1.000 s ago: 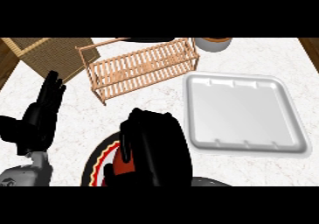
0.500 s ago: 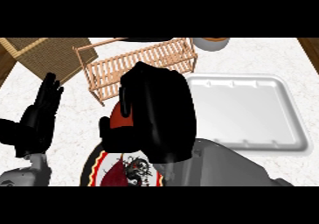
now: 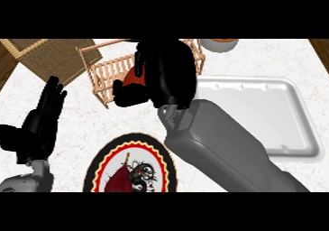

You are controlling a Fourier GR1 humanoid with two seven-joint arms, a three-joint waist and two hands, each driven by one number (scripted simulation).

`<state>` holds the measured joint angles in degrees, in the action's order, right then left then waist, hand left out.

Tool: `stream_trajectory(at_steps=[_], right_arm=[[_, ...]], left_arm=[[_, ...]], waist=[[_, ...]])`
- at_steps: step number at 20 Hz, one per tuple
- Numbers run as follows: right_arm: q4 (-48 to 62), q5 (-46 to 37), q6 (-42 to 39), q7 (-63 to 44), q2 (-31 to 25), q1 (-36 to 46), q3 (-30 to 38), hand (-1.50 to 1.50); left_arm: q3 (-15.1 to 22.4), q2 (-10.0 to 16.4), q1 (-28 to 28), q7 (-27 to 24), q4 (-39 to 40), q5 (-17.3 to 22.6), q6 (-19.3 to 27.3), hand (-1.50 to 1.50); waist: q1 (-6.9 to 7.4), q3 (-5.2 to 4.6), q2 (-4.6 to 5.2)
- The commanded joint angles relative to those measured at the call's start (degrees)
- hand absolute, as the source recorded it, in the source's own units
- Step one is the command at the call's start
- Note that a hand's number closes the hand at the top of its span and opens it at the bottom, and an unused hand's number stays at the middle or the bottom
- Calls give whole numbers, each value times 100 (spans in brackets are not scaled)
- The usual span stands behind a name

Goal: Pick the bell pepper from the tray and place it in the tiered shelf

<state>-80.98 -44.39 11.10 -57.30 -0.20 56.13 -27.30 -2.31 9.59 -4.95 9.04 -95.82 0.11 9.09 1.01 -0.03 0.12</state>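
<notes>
Up over the wooden tiered shelf is where the right hand sits, fingers and thumb curled round the bell pepper. You only catch a red-orange sliver of it on the hand's left side; the rest is buried under the black palm. So the pepper's off the round patterned tray, which lies nearer the robot. The top-down wrap makes sense to me: it lets the hand lower the pepper straight onto the slats underneath. I can't tell if the pepper touches the shelf yet. My guess is what's left is easing down and letting go, and the rails could snag fingers or let it roll. Well off to the left, the left hand rests open, fingers up, out of the way.
</notes>
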Motion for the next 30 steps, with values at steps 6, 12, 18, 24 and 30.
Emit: stream_trajectory(at_steps=[6, 12, 18, 24, 30], right_arm=[[2060, 177, 1655, 1301, 19, 313, 433, 150], [3445, 1092, 2536, 1964, 20, 811, -12, 150], [4080, 1684, 3115, 2411, 20, 998, 478, 150], [5010, 2649, 2537, 3261, 20, 1506, 782, -150], [5146, 3188, 2442, 4298, 20, 1550, 1117, -150]], left_arm=[[-187, 117, 46, 130, -254, 170, -179, 0], [81, -40, -273, 202, -42, -51, -134, 0], [-126, 24, -335, 198, 79, 55, -173, 0], [-11, -44, -322, 100, 115, -71, -170, 0], [65, -100, -39, 144, -178, -86, -201, 0]], waist=[[47, 1, 19], [160, 0, 52], [194, 2, 63], [254, 0, 87], [167, 2, 55]])
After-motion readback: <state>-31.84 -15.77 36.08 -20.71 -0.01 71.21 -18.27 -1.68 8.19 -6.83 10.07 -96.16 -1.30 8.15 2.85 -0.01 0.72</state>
